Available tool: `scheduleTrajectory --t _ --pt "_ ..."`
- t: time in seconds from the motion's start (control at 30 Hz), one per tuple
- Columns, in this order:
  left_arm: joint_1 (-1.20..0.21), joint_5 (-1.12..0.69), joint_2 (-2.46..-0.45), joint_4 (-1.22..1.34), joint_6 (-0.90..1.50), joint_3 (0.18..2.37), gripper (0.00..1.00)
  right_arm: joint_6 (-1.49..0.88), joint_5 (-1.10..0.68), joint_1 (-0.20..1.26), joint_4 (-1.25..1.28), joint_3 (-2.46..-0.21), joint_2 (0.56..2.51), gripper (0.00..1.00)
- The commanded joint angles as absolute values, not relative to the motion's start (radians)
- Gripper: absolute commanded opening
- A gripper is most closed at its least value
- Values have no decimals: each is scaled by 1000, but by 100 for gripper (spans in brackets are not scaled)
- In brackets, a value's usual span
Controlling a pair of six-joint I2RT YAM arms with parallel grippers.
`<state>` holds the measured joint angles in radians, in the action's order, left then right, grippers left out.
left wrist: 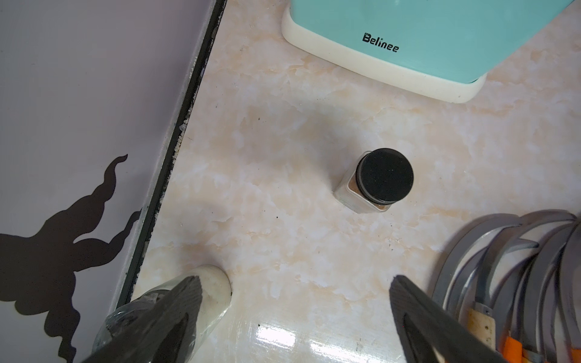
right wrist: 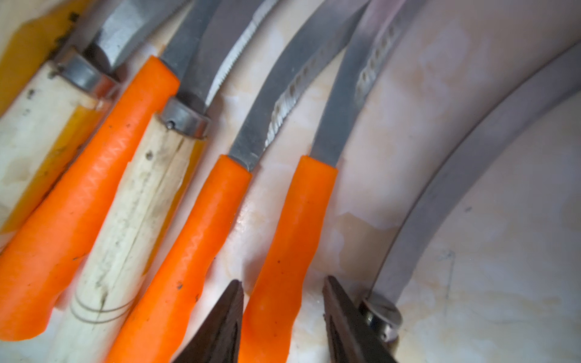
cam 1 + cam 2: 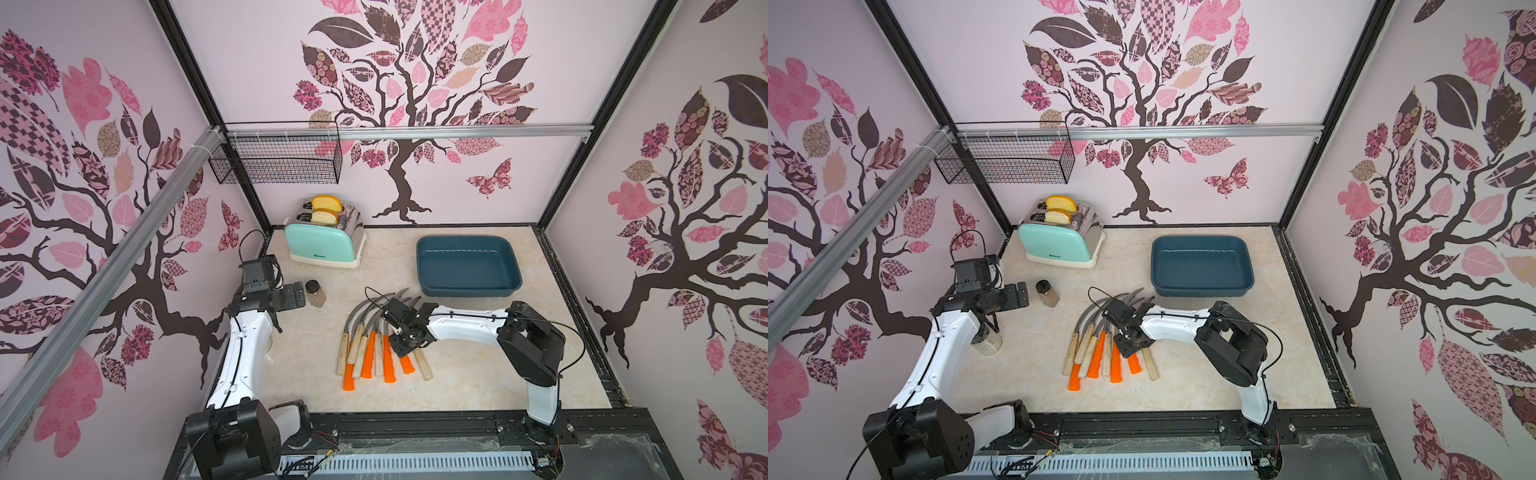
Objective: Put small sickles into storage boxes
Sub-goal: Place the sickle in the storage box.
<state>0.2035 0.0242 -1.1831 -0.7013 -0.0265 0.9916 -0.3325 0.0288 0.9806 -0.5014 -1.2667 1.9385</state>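
In both top views I see the small sickles [image 3: 371, 347] lying in a fan on the table [image 3: 478, 374]. Their handles point towards the arm bases and their blades curve towards the storage box [image 3: 465, 290]. The box sits apart from them, further back on the right. The right gripper [image 3: 405, 351] points down onto the right part of the fan, and from up here its body hides the fingertips. The left gripper [image 3: 293, 296] hangs off to the left near a spice jar [image 3: 315, 293], in front of the mint toaster [image 3: 320, 245].

On the left wrist camera, the left gripper [image 1: 295, 279] has its jaws spread wide with only bare table between them. The black-lidded spice jar [image 1: 377, 180] stands beyond them, untouched. A clear jar [image 1: 217, 289] sits right behind one finger, and I cannot tell whether they touch. Some sickle blades [image 1: 503, 261] curve in at the edge.

On the right wrist camera, the right gripper [image 2: 281, 283] has its jaws partly open, one finger [image 2: 220, 323] on either side of an orange-handled sickle [image 2: 292, 220]. A sliver of table shows on each side of that handle, so nothing is clamped. A second orange handle [image 2: 188, 251] lies just beside it, and a wooden handle [image 2: 135, 204] next to that.
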Motion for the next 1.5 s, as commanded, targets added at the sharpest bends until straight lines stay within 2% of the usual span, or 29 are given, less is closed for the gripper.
scheduleTrajectory --t 0.0,0.07,0.17,0.27,0.47,1.0,1.47 --pt "209 0 -1202 -704 -35 1028 98 -327 67 981 -565 -1284 1950 45" --pt "209 -3 -1209 -702 -44 1035 98 -330 71 982 -574 -1282 1950 46" --pt "209 -3 -1203 -680 -64 1029 98 -337 80 986 -585 -1281 1950 53" --pt "209 -1 -1201 -674 -85 1029 98 -342 92 989 -591 -1278 1950 53" --pt "209 -2 -1216 -666 -107 1033 98 -344 87 994 -599 -1285 1957 48" --pt "210 -42 -1233 -654 -132 1016 98 -360 126 1029 -665 -1349 2013 45" --pt "209 -55 -1234 -651 -143 1016 98 -376 125 1043 -683 -1363 2041 36"
